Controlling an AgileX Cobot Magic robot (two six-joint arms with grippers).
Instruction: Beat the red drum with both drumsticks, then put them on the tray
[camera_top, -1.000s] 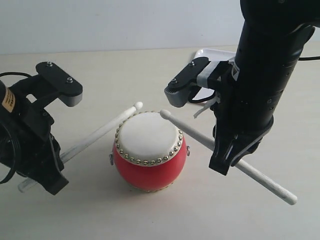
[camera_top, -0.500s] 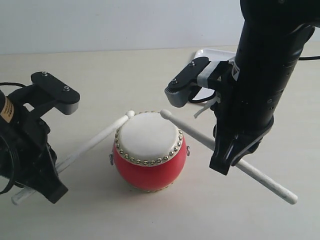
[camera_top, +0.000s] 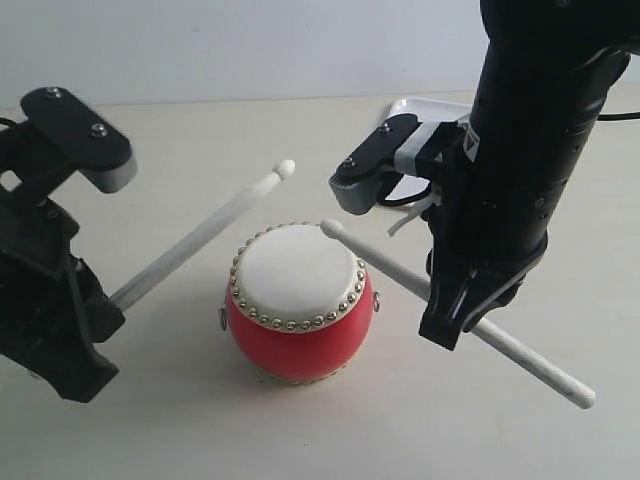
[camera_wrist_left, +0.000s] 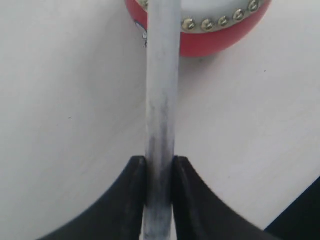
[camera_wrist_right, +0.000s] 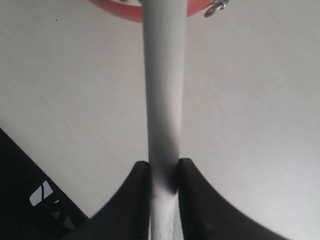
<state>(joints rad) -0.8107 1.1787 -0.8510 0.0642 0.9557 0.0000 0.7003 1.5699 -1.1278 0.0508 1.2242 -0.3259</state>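
**Two sticks, one drum, both hands gripping**

The left hand (camera_wrist_left: 160, 167) clamps the left drumstick (camera_top: 200, 240), which slants up toward the right, tip in the air clear of the single red drum (camera_top: 298, 325). The right hand (camera_wrist_right: 164, 172) clamps the right drumstick (camera_top: 395, 272), which points left, tip at the drumhead's rim. One tray (camera_top: 425, 104) lies behind the right arm. Open bench (camera_top: 200, 140) surrounds the drum.

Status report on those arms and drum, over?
Left gripper shut on left drumstick, clear of red drum. Right gripper shut on right drumstick, tip at rim. Nothing blocking.

drum (camera_top: 298, 300) between drumsticks (camera_top: 200, 240), tray (camera_top: 430, 103) behind right
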